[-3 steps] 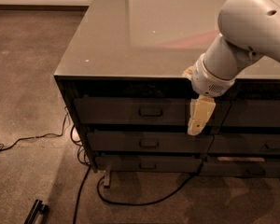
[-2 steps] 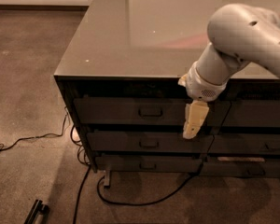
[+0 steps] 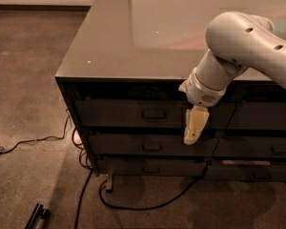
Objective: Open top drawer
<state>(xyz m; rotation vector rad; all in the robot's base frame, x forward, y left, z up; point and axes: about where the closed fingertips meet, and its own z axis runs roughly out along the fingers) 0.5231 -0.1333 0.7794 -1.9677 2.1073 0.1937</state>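
Note:
The top drawer (image 3: 128, 113) is the tallest dark grey-brown front of the left stack, just under the cabinet top, and sits flush and closed. Its small rectangular metal pull (image 3: 154, 114) is at its centre. My gripper (image 3: 191, 130) hangs from the white arm in front of the drawer's right end, pointing down. It is to the right of the pull and slightly lower, apart from it. It holds nothing that I can see.
Two slimmer drawer fronts (image 3: 148, 146) lie below, and another stack of dark drawers (image 3: 257, 147) is to the right. The cabinet has a glossy flat top (image 3: 133, 37). Black cables (image 3: 86, 185) trail on the concrete floor in front and left. A dark object (image 3: 35, 217) lies bottom left.
The arm and gripper have shifted left along the cabinet front, nearer the top drawer's pull. The drawer has not moved.

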